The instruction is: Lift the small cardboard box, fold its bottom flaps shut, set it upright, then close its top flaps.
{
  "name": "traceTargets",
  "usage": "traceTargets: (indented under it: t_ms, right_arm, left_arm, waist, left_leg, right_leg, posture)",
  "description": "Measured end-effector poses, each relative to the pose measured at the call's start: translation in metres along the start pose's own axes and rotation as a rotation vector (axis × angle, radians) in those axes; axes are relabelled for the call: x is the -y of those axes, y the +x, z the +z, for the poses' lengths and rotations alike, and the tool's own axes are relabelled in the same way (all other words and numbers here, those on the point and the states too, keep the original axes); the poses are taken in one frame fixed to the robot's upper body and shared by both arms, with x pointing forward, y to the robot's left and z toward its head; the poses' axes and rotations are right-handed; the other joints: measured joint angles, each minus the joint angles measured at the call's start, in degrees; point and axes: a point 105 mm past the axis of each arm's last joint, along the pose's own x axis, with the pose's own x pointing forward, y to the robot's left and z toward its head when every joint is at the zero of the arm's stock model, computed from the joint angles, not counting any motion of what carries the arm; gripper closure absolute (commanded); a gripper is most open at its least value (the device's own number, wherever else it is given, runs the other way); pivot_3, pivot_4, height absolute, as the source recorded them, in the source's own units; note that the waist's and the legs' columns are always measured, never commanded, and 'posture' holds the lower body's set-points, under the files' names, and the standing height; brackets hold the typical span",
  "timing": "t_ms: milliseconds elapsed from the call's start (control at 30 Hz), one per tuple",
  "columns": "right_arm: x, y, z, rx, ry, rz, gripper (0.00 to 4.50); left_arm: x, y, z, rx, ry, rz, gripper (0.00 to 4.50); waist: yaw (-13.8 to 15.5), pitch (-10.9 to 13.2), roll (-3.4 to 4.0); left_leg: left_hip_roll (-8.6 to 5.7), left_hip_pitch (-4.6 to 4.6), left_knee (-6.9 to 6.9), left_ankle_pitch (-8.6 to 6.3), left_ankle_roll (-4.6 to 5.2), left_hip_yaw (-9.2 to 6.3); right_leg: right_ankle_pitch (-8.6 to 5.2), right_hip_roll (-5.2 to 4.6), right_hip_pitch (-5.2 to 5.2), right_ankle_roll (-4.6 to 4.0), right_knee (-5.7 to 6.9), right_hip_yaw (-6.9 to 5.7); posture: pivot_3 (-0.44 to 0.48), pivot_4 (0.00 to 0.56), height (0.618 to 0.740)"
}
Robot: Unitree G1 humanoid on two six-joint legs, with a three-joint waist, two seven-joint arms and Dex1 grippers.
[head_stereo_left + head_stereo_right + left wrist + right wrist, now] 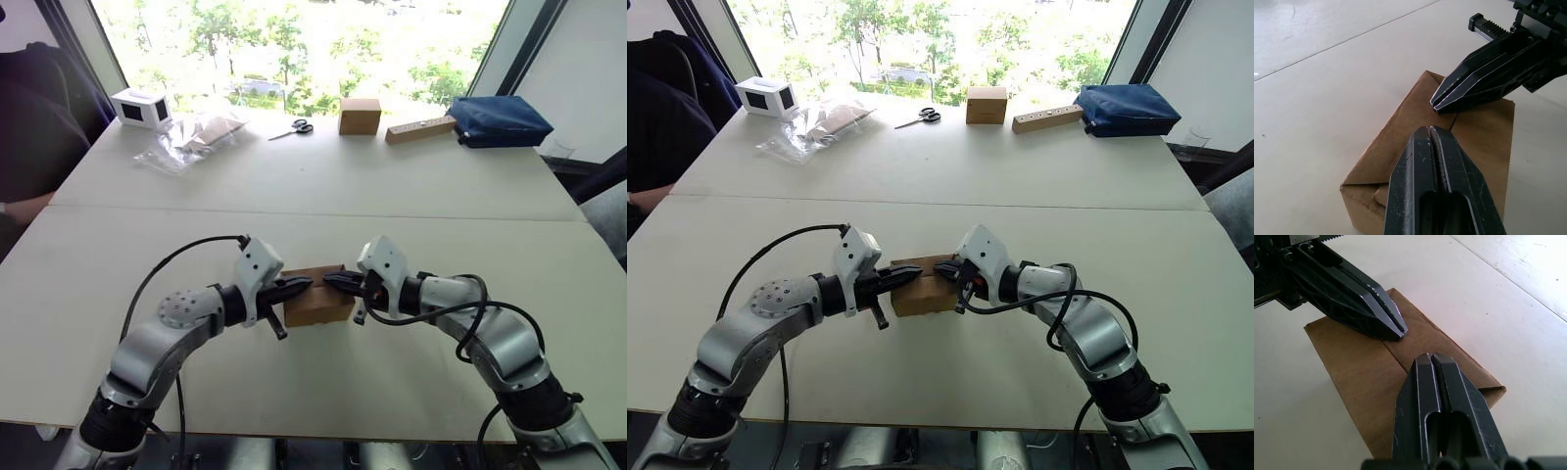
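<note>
Box status: small cardboard box [317,303] sits upright on the table [323,186], near my edge, between my two claws. Top flaps [1376,362] folded flat, two meeting along a centre seam. Left claw [306,285] clenched, holding nothing, tip over the flaps from my left. Right claw [330,280] likewise clenched and empty, tip over the flaps from my right; the tips nearly meet above the seam. Judged step: pressing the lid closed. To do it well, press both tips evenly straight down beside the seam, avoiding sideways push. Farther off: scissors [294,127], cube-like brown box [360,116], white box [141,107].
</note>
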Motion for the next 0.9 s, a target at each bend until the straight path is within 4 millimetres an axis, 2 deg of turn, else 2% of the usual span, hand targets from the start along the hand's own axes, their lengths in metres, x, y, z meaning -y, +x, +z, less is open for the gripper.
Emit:
traceTargets:
  t_ms: [433, 533, 600, 633, 667, 733, 833, 900]
  right_arm:
    - [0.004, -0.003, 0.002, 0.045, -0.012, -0.039, 4.50]
    - [0.006, -0.004, 0.013, 0.122, 0.008, -0.055, 4.50]
    - [0.011, -0.010, 0.024, 0.183, 0.029, -0.076, 4.50]
    - [0.014, -0.014, 0.029, 0.211, 0.034, -0.085, 4.50]
    - [0.020, -0.025, 0.043, 0.269, 0.033, -0.106, 4.50]
    - [0.022, -0.032, 0.051, 0.301, 0.029, -0.115, 4.50]
    - [0.024, -0.042, 0.044, 0.275, 0.070, -0.116, 4.50]
    - [0.026, -0.051, 0.032, 0.232, 0.101, -0.131, 4.50]
  left_arm:
    - [-0.008, 0.002, -0.001, 0.014, 0.030, 0.009, 4.46]
    - [-0.015, 0.002, 0.001, 0.034, 0.019, 0.039, 4.46]
    - [-0.021, -0.002, 0.008, 0.078, -0.047, 0.050, 4.46]
    - [-0.025, -0.004, 0.012, 0.092, -0.070, 0.055, 4.46]
    - [-0.040, -0.012, 0.026, 0.123, -0.083, 0.104, 4.46]
    - [-0.048, -0.020, 0.038, 0.144, -0.065, 0.114, 4.46]
    - [-0.058, -0.038, 0.054, 0.162, -0.053, 0.106, 4.46]
    - [-0.064, -0.049, 0.051, 0.129, -0.041, 0.128, 4.46]
  waist:
    - [0.0, 0.0, 0.00]
    - [0.0, 0.0, 0.00]
    - [0.0, 0.0, 0.00]
    - [0.1, 0.0, -0.01]
    - [0.1, 0.0, -0.01]
    - [0.0, 0.0, -0.01]
    - [-0.1, 0.0, -0.01]
    - [-0.1, 0.0, 0.00]
  left_leg:
    - [0.00, 0.06, 0.00, 0.00, 0.00, 0.00]
    - [0.01, 0.07, 0.00, 0.00, 0.00, 0.00]
    - [0.03, 0.04, 0.00, 0.00, 0.00, 0.00]
    - [0.03, 0.02, 0.01, 0.00, 0.00, -0.03]
    - [0.03, 0.02, 0.01, 0.00, 0.00, -0.05]
    - [0.03, 0.03, 0.01, 0.00, 0.00, -0.04]
    - [0.03, 0.04, 0.00, -0.01, 0.01, -0.04]
    - [0.02, 0.04, -0.01, -0.02, 0.03, -0.02]
  right_leg:
    - [0.02, 0.00, 0.05, 0.04, 0.01, 0.00]
    - [0.04, 0.02, 0.05, 0.06, 0.01, 0.00]
    - [0.09, 0.01, 0.04, 0.15, 0.01, 0.00]
    - [0.09, 0.01, 0.04, 0.16, 0.02, -0.01]
    - [0.09, 0.02, 0.04, 0.17, 0.02, -0.02]
    - [0.10, 0.03, 0.06, 0.17, 0.01, -0.02]
    - [0.10, 0.04, 0.05, 0.18, 0.02, -0.02]
    - [0.10, 0.04, 0.05, 0.18, 0.01, -0.01]
  posture:
    - [0.000, 0.150, 0.740]
    - [0.000, 0.150, 0.740]
    - [0.000, 0.150, 0.740]
    - [0.000, 0.150, 0.740]
    - [0.000, 0.150, 0.740]
    - [0.000, 0.150, 0.740]
    - [0.000, 0.150, 0.740]
    - [0.000, 0.150, 0.740]
